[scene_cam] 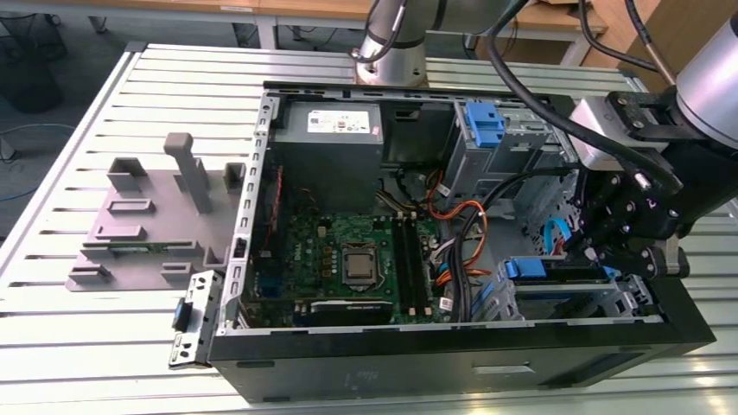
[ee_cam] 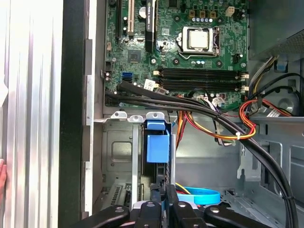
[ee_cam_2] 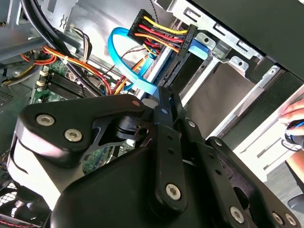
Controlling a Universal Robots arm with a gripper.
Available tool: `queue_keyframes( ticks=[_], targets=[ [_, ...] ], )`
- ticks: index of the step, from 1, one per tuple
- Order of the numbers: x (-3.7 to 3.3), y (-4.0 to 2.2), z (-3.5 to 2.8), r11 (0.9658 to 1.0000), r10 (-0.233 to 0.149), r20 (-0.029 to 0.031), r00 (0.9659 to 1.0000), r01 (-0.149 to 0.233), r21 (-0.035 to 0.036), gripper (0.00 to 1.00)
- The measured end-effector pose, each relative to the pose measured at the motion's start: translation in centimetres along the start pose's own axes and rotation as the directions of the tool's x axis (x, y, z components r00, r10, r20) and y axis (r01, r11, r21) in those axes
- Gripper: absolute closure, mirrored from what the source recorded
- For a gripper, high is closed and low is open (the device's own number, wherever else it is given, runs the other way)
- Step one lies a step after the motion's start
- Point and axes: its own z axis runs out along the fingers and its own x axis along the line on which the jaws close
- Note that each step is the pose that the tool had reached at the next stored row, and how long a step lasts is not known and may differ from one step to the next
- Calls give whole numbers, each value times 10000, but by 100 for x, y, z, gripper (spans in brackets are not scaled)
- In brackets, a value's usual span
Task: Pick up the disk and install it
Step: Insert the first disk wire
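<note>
The disk (scene_cam: 542, 270) stands on edge in the drive cage (scene_cam: 576, 303) at the open computer case's corner on the exterior view's right. Its blue carrier end (ee_cam: 157, 147) points toward the motherboard. In the second wrist view the carrier tab (ee_cam_2: 199, 47) sits beyond a cable plug. My gripper (scene_cam: 594, 255) hangs over the cage at the disk's other end. In both wrist views its black fingers (ee_cam: 154, 209) are drawn close together, and their tips are at the disk's end. The gripper (ee_cam_2: 164, 95) also lies beside a blue flat cable (ee_cam_2: 126, 66).
The case holds a green motherboard (scene_cam: 358, 259), a grey power-supply box (scene_cam: 328, 125), a bare blue bracket (scene_cam: 485, 125) and orange and black cables (ee_cam: 213, 123) close to the cage. A grey fixture (scene_cam: 150, 216) stands on the slatted table. A person's hand (ee_cam_2: 294, 114) is near the case.
</note>
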Motion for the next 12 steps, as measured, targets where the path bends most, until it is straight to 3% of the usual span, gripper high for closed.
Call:
queue_keyframes(
  ticks=[12],
  targets=[
    [-16, 4, 7, 10000, -30, 10, 10000, 30, 5, 84]
  ],
)
